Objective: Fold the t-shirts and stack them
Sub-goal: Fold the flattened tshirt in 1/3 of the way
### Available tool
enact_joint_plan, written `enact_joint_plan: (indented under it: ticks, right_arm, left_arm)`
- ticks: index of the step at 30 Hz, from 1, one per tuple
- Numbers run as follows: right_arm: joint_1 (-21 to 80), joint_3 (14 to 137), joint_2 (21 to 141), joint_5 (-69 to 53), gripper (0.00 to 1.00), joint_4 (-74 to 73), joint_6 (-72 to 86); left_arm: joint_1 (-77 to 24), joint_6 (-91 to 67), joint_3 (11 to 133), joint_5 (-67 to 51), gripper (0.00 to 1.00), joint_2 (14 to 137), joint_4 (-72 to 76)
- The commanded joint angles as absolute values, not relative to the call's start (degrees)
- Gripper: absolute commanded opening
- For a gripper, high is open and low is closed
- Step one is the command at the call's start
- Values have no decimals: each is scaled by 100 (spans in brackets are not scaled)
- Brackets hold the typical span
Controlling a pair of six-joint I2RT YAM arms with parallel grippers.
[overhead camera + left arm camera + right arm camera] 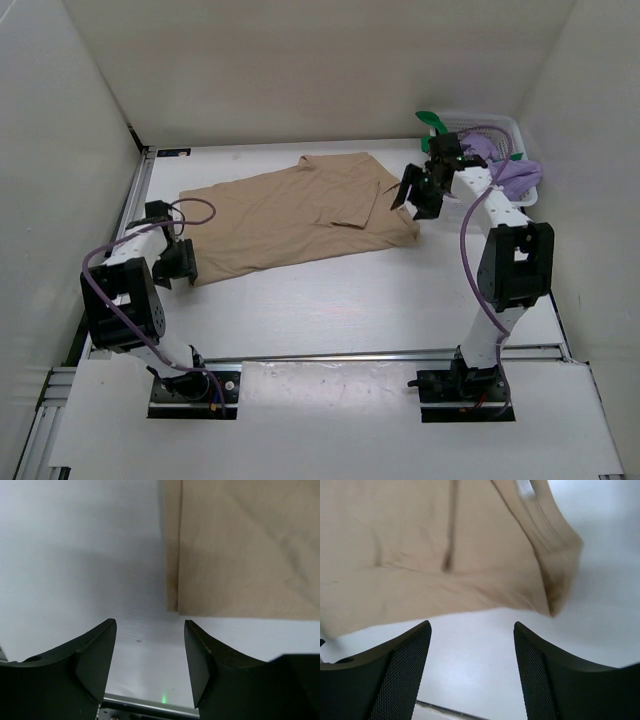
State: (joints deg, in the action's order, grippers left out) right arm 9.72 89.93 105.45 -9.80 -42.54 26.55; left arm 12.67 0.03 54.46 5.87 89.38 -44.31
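Observation:
A tan t-shirt (300,212) lies flat on the white table, folded over on itself, with a sleeve at its right part. My left gripper (182,264) stands open just off the shirt's near left corner. In the left wrist view that corner (240,555) lies beyond the empty left gripper (150,623). My right gripper (413,198) is open above the shirt's right end. The right wrist view shows the collar edge (555,555) past the empty right gripper (472,626). A light purple t-shirt (512,176) and a green t-shirt (432,120) hang out of the basket.
A white mesh basket (495,126) stands in the far right corner against the wall. White walls enclose the table on the left, back and right. A metal rail (350,357) runs along the near edge between the arm bases.

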Motion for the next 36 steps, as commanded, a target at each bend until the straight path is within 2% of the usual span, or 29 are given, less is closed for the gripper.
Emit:
enact_joint_plan:
  ticks: [1, 9, 11, 13, 15, 16, 17, 18, 19, 22, 28, 29, 30, 31, 33, 36]
  right_arm:
    - [976, 8500, 10521, -659, 71, -4438, 2636]
    - [800, 8306, 11179, -782, 72, -4026, 2909]
    - [800, 8306, 11320, -669, 72, -3973, 2961]
    - [748, 8306, 11486, -519, 72, -3973, 3014]
    - [747, 8358, 11601, -466, 70, -3920, 3015]
    - [695, 8411, 11654, -466, 66, -3920, 3067]
    - [694, 8411, 11724, -466, 59, -3842, 3067]
    - [694, 8411, 11725, -466, 44, -3841, 3067]
    - [694, 8411, 11777, -466, 34, -3841, 3067]
    - [694, 8350, 11777, -413, 0, -3841, 3120]
    - [694, 7543, 11077, -625, 2, -3841, 3243]
    - [694, 7384, 10935, -624, 28, -3763, 3243]
    - [694, 7078, 10673, -572, 44, -3683, 3243]
    - [694, 6962, 10557, -571, 52, -3604, 3243]
    - [843, 6882, 10346, -476, 60, -3542, 3173]
    - [1019, 6882, 10283, -605, 62, -3437, 3173]
  left_arm:
    - [1248, 0, 5571, 158, 68, 9008, -4474]
    - [1248, 0, 6038, 18, 68, 9685, -4421]
    - [1248, 0, 6038, -35, 66, 9790, -4421]
    - [1248, 0, 6038, -122, 58, 9861, -4421]
    - [1248, 0, 6038, -246, 46, 9923, -4421]
    - [1248, 0, 6038, -246, 40, 9923, -4421]
    - [1248, 0, 6038, -246, 23, 9923, -4421]
    - [1248, 0, 6038, -246, 14, 9923, -4421]
    - [1248, 0, 6038, -246, 10, 9923, -4421]
    - [1248, 0, 5968, -98, 10, 9923, -4421]
    - [1521, 0, 5916, 650, 10, 9406, -4421]
    - [1521, 0, 5915, 650, 10, 9326, -4421]
    - [1521, 0, 5854, 546, 10, 9256, -4482]
    - [1521, 0, 5854, 475, 10, 9194, -4482]
    - [1521, 0, 5705, 475, 10, 9114, -4482]
    - [1521, 0, 5599, 527, 10, 9114, -4544]
